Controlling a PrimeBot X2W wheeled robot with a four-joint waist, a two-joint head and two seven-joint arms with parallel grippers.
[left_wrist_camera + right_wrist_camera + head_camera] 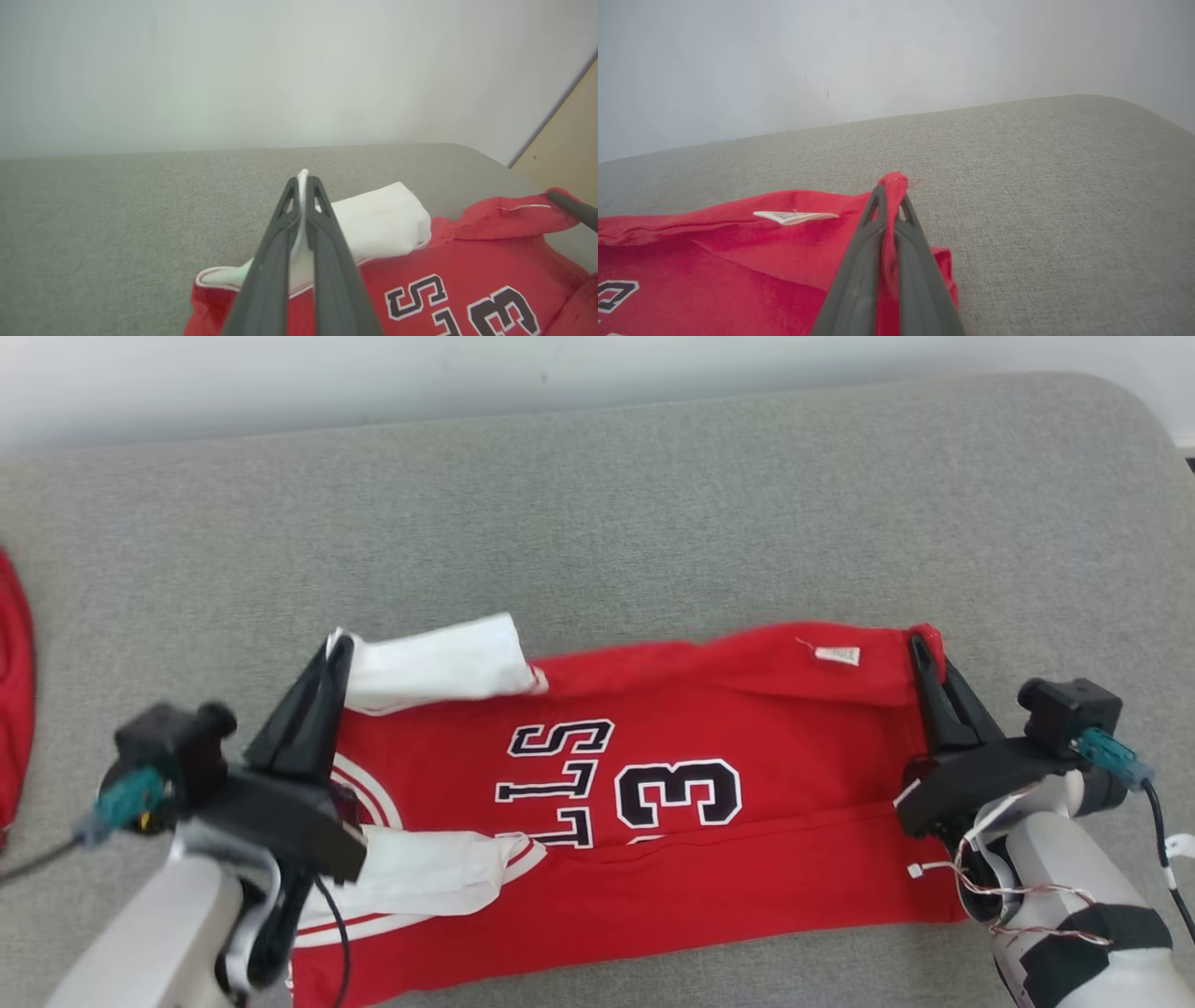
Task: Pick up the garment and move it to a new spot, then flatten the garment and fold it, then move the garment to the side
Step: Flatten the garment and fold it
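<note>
The garment (653,784) lies near the grey cushion's (653,504) front edge, its near strip seemingly folded over. The left gripper (331,653) pinches the white sleeve edge and the right gripper (920,649) the red corner. More folding and the move aside remain.

The garment (672,821) lies across the near part of the cushion (653,504), its length running left to right. The left gripper (334,649) pinches its far left corner, right beside the far sleeve (439,663). The right gripper (920,649) pinches the far right corner. A label (837,655) sits on the far edge, just left of the right gripper. The near sleeve (429,873) lies over the garment's left part. A second cloth (14,691) lies at the cushion's left edge, well apart. A wall (373,373) stands behind.
</note>
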